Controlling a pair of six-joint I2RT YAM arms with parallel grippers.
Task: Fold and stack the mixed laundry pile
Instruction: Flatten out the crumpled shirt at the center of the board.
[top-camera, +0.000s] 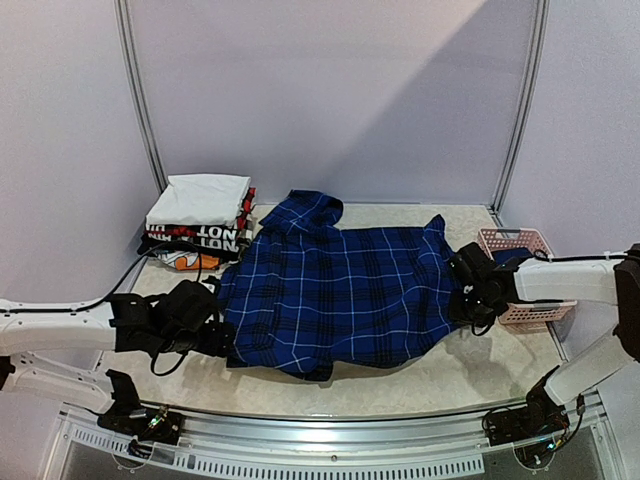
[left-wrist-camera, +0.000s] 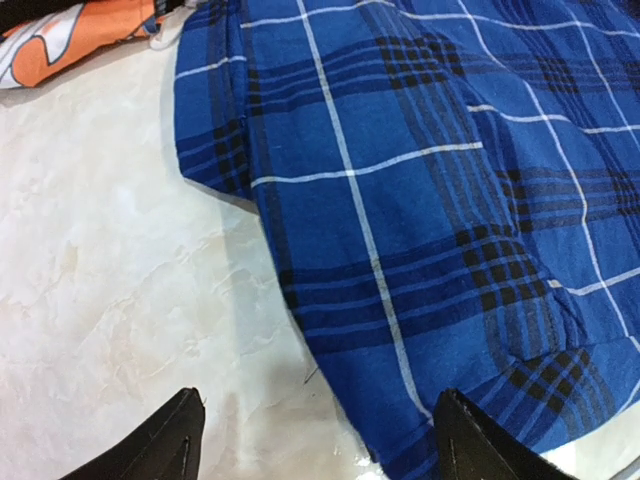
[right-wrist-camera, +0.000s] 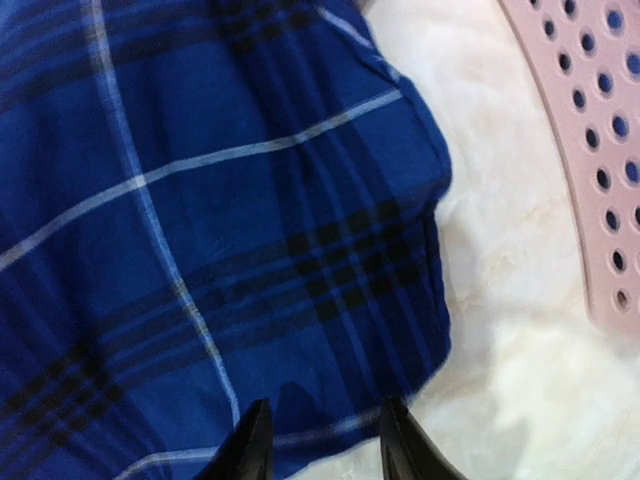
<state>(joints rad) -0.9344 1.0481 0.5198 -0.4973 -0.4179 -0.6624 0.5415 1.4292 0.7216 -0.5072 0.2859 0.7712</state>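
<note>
Marbled tabletop (top-camera: 440, 375): plaid shirt (top-camera: 340, 290) spread flat at centre, between folded garment stack (top-camera: 200, 220) and pink basket (top-camera: 515, 237). Left gripper (left-wrist-camera: 320, 400) spread wide at the shirt's left edge, grasping nothing. Right gripper (right-wrist-camera: 327, 405) narrowly parted over the right edge, released.

The plaid shirt (top-camera: 340, 290) is thin woven cloth, matt and softly creased (its hem is stitched flat). The table (top-camera: 440, 375) has a pale marbled top, smooth with a faint sheen, and a brushed-metal rail (top-camera: 330, 428) along its near edge. At the right edge, the pink basket (top-camera: 512, 234) is smooth perforated plastic. The folded garments (top-camera: 200, 205) at the far-left corner are matt cloth.
</note>
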